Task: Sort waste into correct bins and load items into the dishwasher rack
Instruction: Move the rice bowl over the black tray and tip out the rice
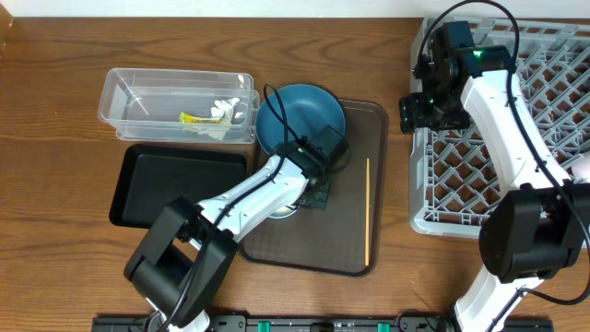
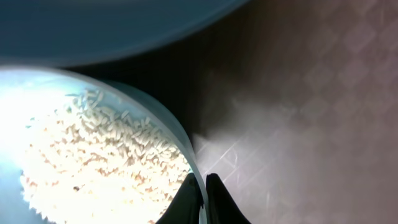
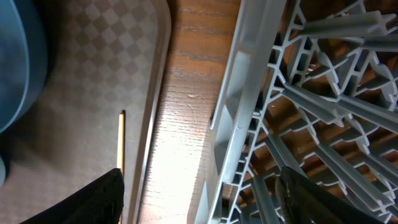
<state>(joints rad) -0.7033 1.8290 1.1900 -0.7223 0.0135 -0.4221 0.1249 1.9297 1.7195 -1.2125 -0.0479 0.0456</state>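
My left gripper [image 1: 312,187] [image 2: 204,194] is shut on the rim of a pale blue bowl [image 2: 186,146] holding white rice grains [image 2: 93,162]. The bowl sits on the brown tray, mostly hidden under the arm in the overhead view [image 1: 284,214]. The dark blue dish [image 1: 300,115] stands just behind it. The wooden stick [image 1: 368,207] [image 3: 121,140] lies on the tray's right side. My right gripper [image 1: 417,109] [image 3: 205,199] is open and empty over the left edge of the grey rack [image 1: 461,175]. The clear tub [image 1: 124,111] holds the yellow-green wrapper [image 1: 194,117] and white tissue [image 1: 224,109].
The black tray [image 1: 175,184] lies in front of the clear tub. The brown serving tray [image 1: 355,138] fills the middle. A strip of bare wood [image 3: 180,124] separates it from the rack. A pale object [image 1: 583,168] shows at the rack's right edge.
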